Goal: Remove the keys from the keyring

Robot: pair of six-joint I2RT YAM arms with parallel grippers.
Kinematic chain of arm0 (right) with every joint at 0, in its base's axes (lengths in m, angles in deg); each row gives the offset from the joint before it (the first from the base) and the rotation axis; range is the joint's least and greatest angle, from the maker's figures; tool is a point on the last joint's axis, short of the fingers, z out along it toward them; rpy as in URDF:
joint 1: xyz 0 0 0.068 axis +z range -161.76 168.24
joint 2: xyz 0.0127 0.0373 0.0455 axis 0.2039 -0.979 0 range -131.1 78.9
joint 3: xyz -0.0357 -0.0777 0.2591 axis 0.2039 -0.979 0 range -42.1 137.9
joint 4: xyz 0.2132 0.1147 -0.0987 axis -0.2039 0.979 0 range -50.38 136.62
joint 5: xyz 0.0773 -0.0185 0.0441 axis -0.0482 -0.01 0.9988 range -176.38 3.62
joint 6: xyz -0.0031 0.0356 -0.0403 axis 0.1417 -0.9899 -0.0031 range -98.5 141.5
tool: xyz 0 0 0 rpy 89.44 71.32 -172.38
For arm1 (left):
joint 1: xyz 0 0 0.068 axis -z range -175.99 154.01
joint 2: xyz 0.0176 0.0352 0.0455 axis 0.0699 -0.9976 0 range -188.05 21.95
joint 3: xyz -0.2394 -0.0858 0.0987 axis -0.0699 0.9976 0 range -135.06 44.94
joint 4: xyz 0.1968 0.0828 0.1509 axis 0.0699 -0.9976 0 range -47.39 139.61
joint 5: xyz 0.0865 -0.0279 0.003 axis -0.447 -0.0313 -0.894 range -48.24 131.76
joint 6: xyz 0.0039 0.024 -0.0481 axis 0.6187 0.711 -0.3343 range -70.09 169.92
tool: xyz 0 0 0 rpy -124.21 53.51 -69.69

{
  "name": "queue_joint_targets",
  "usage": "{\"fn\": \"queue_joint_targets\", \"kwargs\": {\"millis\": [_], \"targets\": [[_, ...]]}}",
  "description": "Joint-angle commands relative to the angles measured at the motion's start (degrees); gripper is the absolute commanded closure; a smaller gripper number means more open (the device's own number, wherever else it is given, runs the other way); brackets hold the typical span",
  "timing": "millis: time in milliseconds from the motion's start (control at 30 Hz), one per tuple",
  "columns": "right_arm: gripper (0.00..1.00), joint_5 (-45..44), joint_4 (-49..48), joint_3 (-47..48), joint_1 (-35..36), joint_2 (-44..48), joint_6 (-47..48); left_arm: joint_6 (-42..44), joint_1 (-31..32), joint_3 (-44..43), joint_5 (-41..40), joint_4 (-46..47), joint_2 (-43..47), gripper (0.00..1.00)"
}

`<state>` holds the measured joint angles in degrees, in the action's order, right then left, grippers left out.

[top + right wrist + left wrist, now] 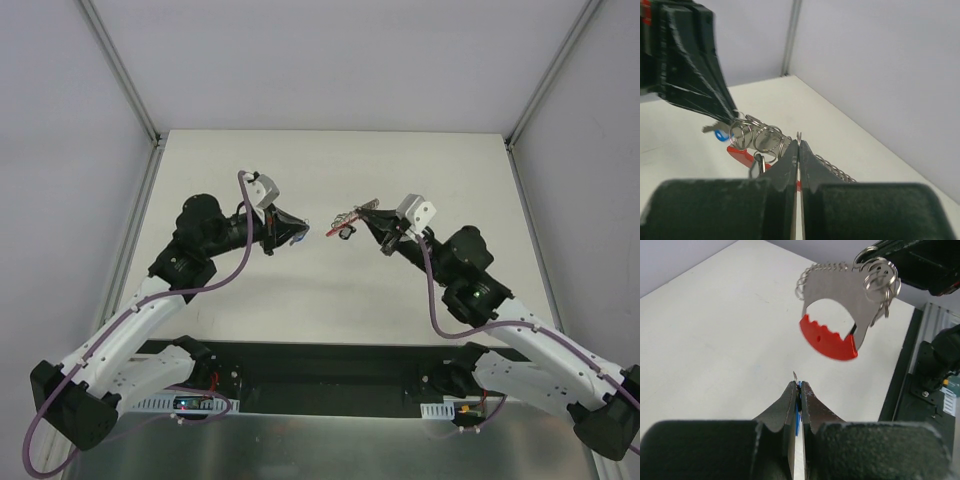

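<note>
My right gripper [373, 216] [799, 144] is shut on a wire ring of the keyring [342, 227], holding it above the table. The keyring [840, 287] is a grey metal plate with a red toothed tag [828, 343] [741, 153] and several silvery rings [767, 140]. A small silvery key [758, 165] hangs under one ring. My left gripper [296, 234] [798, 385] is shut on a thin key with a blue head [798, 412] [716, 132]. That key is a short gap away from the keyring, to its left in the top view.
The white table [330, 290] is boxed in by pale walls and metal frame posts [120, 70]. A black base plate [330, 365] with both arm bases runs along the near edge. Both grippers hover over the middle of the table.
</note>
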<state>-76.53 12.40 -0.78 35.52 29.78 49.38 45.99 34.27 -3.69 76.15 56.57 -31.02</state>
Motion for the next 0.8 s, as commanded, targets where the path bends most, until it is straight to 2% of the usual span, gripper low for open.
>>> {"fn": "queue_joint_targets", "kwargs": {"millis": [0, 167, 333, 467, 667, 767], "targets": [[0.99, -12.5, 8.7, 1.5, -2.7, 4.0, -2.2, 2.2, -1.5, 1.5, -8.3, -1.3, 0.8, 1.00], [0.99, -18.4, 14.3, -1.6, -4.7, 8.5, -2.6, -2.1, -7.4, 2.3, -14.4, -4.4, -2.0, 1.00], [0.99, -21.9, 19.0, -1.9, -5.8, 10.3, -2.8, -6.1, -19.5, 1.6, -20.4, -9.4, -10.0, 1.00], [0.99, -25.7, 22.7, -1.5, -6.2, 9.9, -2.9, -7.3, -22.9, 1.4, -27.7, -9.7, -16.1, 1.00], [0.99, -26.2, 23.9, -3.0, -6.5, 11.5, -2.7, -9.6, -26.7, 1.7, -29.9, -10.5, -22.3, 1.00], [0.99, -29.1, 25.3, -3.4, -6.9, 10.7, -2.7, -9.9, -27.7, 1.2, -31.3, -10.4, -24.8, 0.95]]}}
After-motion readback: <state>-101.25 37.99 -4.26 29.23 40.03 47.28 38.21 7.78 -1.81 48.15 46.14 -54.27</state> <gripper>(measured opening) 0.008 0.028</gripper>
